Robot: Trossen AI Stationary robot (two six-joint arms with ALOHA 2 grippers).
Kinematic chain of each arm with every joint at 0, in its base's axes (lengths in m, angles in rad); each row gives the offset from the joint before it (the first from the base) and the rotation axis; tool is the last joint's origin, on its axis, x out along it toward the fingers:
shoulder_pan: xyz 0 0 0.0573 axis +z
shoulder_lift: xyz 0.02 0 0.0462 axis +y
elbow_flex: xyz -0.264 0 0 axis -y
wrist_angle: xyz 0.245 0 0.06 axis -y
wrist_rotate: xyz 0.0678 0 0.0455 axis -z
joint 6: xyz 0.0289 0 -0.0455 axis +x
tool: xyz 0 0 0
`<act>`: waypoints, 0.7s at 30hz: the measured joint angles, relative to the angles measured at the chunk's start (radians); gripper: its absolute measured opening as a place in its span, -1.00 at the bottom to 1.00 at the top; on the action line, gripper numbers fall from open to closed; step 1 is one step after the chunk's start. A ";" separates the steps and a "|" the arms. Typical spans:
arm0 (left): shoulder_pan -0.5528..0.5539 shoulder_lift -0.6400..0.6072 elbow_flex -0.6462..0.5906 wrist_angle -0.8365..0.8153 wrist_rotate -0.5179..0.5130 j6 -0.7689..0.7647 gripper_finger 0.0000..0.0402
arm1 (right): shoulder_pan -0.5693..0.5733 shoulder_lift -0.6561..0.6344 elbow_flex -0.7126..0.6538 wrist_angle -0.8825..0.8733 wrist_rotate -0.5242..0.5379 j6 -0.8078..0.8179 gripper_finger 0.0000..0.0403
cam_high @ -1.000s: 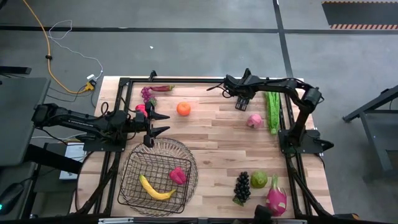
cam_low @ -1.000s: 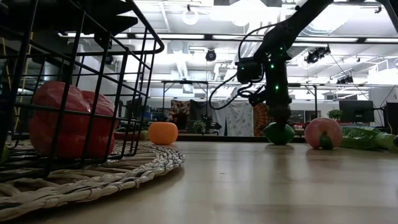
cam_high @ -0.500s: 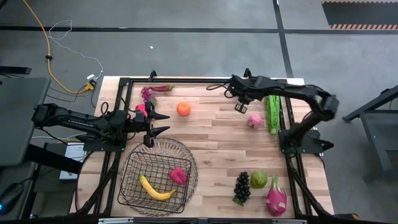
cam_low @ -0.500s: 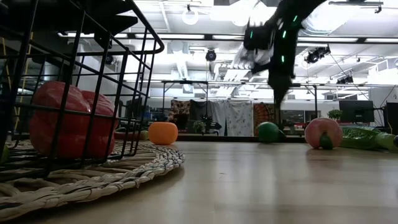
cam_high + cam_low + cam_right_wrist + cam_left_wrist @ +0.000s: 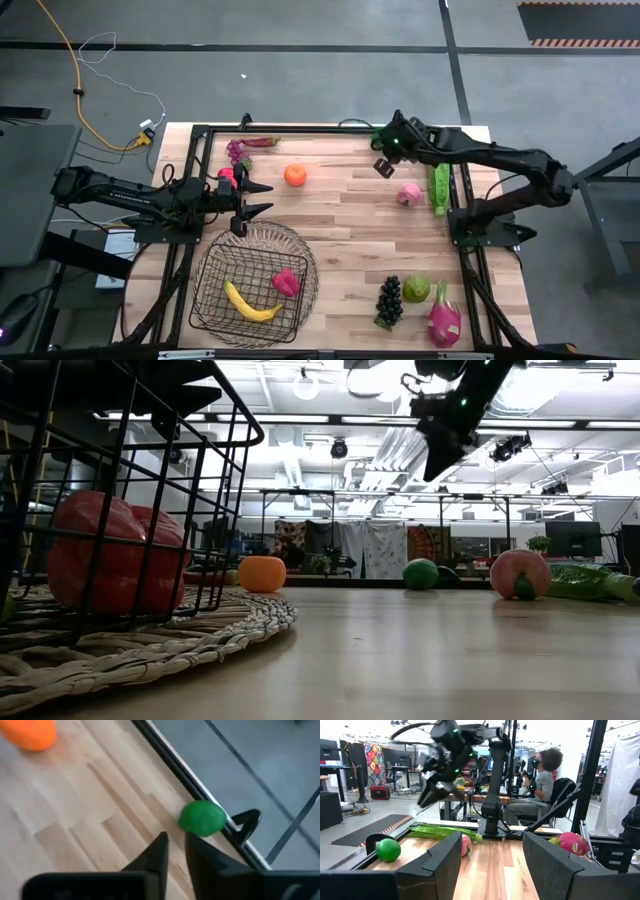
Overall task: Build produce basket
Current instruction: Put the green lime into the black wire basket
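Observation:
The green lime rests on the wooden table against the far frame rail, and also shows in the low view. My right gripper hangs above and just short of it, shut with nothing between its fingers, high over the far edge. My left gripper waits open at the table's left, beyond the wire basket. The basket stands on a woven mat and holds a banana and a red-pink fruit.
An orange lies left of the lime. A peach and green beans lie to its right. Grapes, a pear and a dragon fruit sit at the near right. Purple produce is at the far left.
My right gripper has come up off the lime and risen high while tipping and rolling. Its fingers have shut with nothing in them. The lime stayed on the table and rolled a little toward the left.

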State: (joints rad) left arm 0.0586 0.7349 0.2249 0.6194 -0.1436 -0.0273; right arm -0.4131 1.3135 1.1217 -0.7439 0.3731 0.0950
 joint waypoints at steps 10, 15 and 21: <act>0.000 0.000 0.000 -0.001 0.000 -0.022 -0.01 | -0.218 0.129 -0.001 0.018 -0.043 0.210 0.39; 0.000 0.000 0.000 -0.001 0.000 -0.024 -0.01 | -0.286 0.147 -0.001 0.033 -0.066 0.371 0.66; 0.000 0.000 0.000 -0.001 0.000 -0.049 -0.01 | -0.314 0.148 -0.013 0.073 -0.051 0.521 0.73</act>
State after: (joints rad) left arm 0.0586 0.7349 0.2249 0.6186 -0.1440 -0.0761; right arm -0.7270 1.4616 1.1083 -0.6705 0.3219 0.6156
